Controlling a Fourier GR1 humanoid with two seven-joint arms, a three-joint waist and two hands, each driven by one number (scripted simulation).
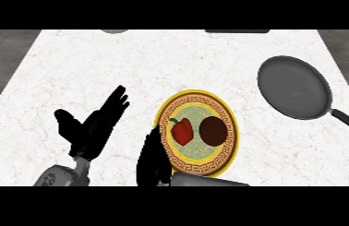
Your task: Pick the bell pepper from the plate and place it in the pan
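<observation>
Bell pepper [182,131]: red, with a green stem at its upper end, lying on the left half of the plate [227,110], just beyond and to the right of the right hand's fingertips, not held. Brown round item [213,131]: on the same plate, just beside the pepper on the side away from the right hand. Plate: yellow rim, patterned brown band, pale green centre, resting on the white marbled counter [81,63]. Right hand [151,158]: at the plate's left edge, fingers extended and together, tips overlapping the rim near the pepper; hand open, gripping nothing. Left hand [95,126]: well to the left of the right hand, over bare counter, fingers straight and spread upward, thumb out to the left; open, holding nothing. Pan [294,86]: dark grey, well apart from both hands, far right of the plate, handle running toward the right edge; nothing lies in it
</observation>
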